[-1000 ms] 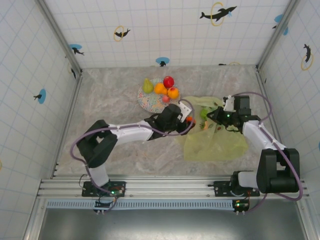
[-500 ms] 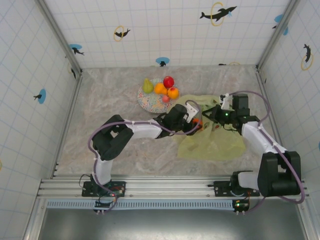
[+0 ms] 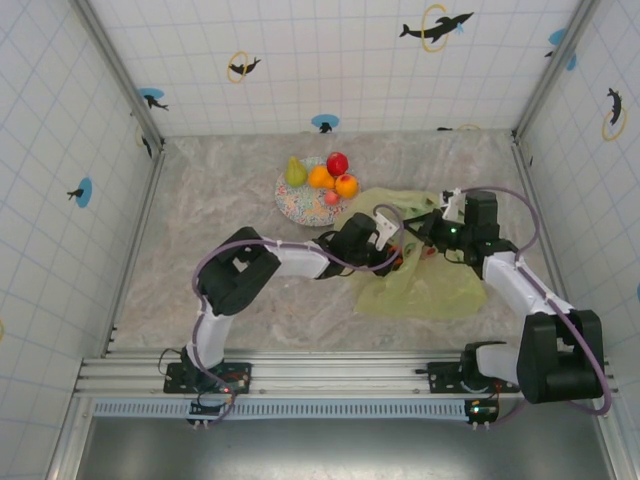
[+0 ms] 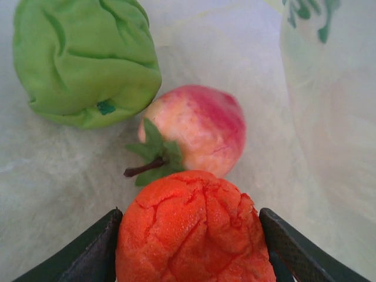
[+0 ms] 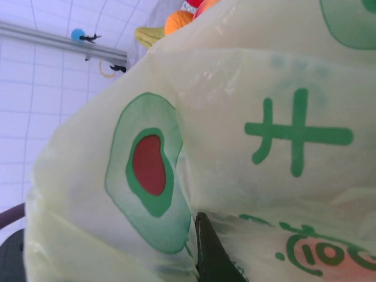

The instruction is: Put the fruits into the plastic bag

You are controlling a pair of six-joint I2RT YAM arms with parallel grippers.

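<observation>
Top external view: the left gripper [image 3: 394, 256] reached across the table to the mouth of the plastic bag [image 3: 435, 290], which lay crumpled on the right half of the marbled table [image 3: 220, 200]. The right gripper [image 3: 432, 233] stood at the bag's far edge, its jaws together on the film, with that edge lifted. Behind the left gripper, the patterned plate [image 3: 293, 208] carried a pear [image 3: 295, 172], a red apple [image 3: 338, 163], two plate oranges [image 3: 320, 177] and a small pink fruit [image 3: 331, 198]. Left wrist view: both dark fingers [image 4: 88, 252] pressed against the sides of a crinkled orange fruit [image 4: 194, 232], so the gripper was clamped on it. Just beyond, on the pale bag film, lay a pink peach-like fruit [image 4: 197, 132] with a leafy stem, touching a green bell pepper. Right wrist view: printed yellow-green plastic draped over one dark finger [image 5: 210, 249]; whether the film was pinched could not be told from this view alone.
</observation>
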